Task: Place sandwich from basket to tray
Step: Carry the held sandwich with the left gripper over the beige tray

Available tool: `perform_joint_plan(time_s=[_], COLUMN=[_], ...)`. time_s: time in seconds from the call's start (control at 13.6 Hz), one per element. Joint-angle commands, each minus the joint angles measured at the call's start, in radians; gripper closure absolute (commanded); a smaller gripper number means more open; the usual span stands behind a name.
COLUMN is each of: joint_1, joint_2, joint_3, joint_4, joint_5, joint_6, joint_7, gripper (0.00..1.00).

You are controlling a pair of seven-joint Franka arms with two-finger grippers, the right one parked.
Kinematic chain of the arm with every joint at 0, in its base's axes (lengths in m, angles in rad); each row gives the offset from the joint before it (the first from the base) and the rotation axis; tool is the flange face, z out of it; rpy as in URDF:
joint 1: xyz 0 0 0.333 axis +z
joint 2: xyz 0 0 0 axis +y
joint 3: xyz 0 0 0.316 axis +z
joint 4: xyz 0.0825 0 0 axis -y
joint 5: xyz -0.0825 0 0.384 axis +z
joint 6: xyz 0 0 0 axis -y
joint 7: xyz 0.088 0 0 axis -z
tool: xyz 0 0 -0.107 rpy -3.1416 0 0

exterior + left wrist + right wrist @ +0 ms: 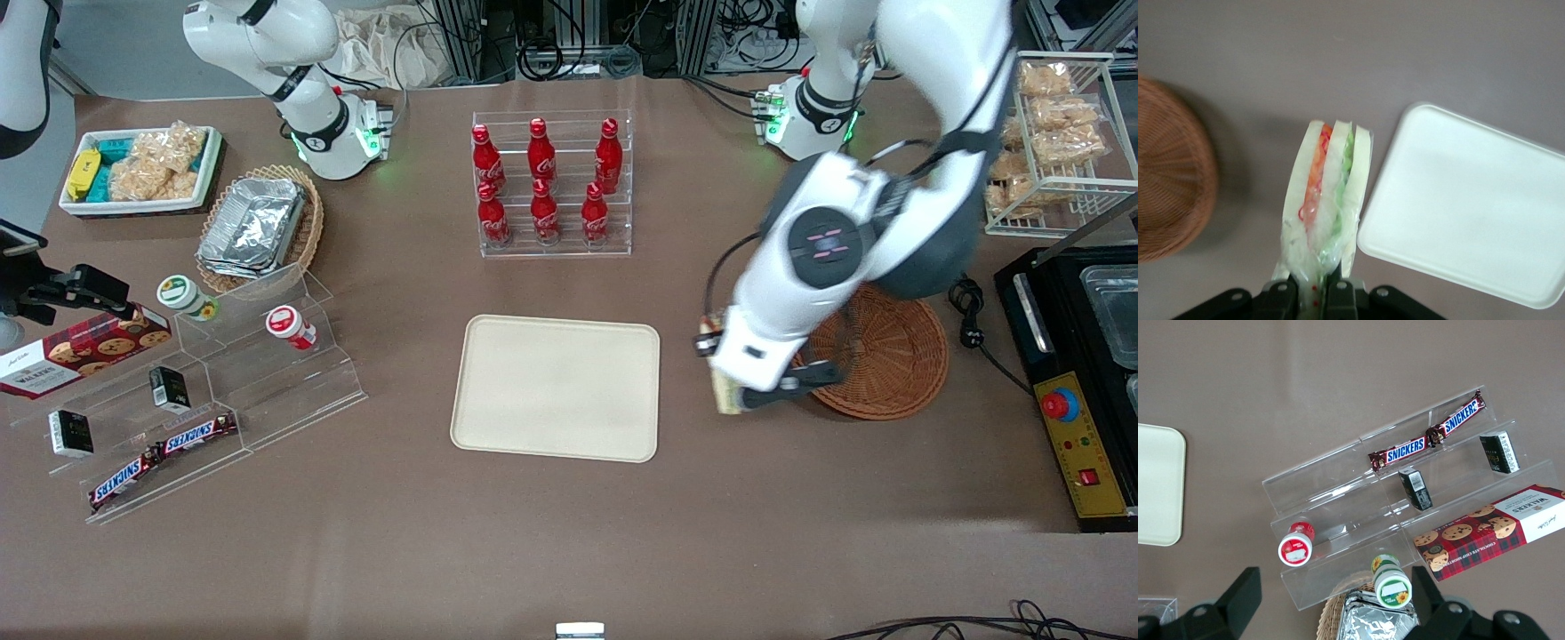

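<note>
My left gripper (pixel 731 391) is shut on the wrapped sandwich (pixel 1326 193) and holds it above the bare table between the basket and the tray. In the front view only a pale sliver of the sandwich (pixel 727 397) shows under the hand. Its orange and green layers show clearly in the left wrist view. The reddish-brown wicker basket (pixel 893 360) lies under the arm and looks empty; it also shows in the left wrist view (pixel 1168 180). The cream tray (pixel 557 388) lies at the table's middle with nothing on it; its corner is close beside the sandwich in the left wrist view (pixel 1471 207).
A clear rack of red cola bottles (pixel 547 182) stands farther from the camera than the tray. A black appliance (pixel 1080 373) and a wire rack of snacks (pixel 1058 142) lie at the working arm's end. A clear stepped shelf (pixel 204 391) with snacks lies toward the parked arm's end.
</note>
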State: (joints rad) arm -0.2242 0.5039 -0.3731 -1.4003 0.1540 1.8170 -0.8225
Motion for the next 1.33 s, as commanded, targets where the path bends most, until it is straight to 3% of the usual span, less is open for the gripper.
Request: perform_joint_plan(time_s=[0.0, 0.22, 0.59, 0.81, 0.88, 0.96, 1.25], joint_1=[-0.078, -0.119, -0.185, -0.184, -0.181, -0.173, -0.152], joint_2=[0.19, 0.258, 0.355, 0.357, 0.354, 0.346, 0.289], joint_3=[0.005, 0.006, 0.008, 0.008, 0.01, 0.01, 0.011], joint_4=[0.202, 0.202, 0.15, 0.112, 0.113, 0.113, 0.119], joint_5=[0.028, 0.03, 0.169, 0.174, 0.173, 0.174, 0.167], joint_6=[-0.018, 0.086, 0.154, 0.263, 0.262, 0.257, 0.239], joint_7=[0.075, 0.091, 0.091, 0.079, 0.072, 0.078, 0.074], gripper=[1.0, 1.0, 1.0, 1.0, 0.73, 0.02, 0.0])
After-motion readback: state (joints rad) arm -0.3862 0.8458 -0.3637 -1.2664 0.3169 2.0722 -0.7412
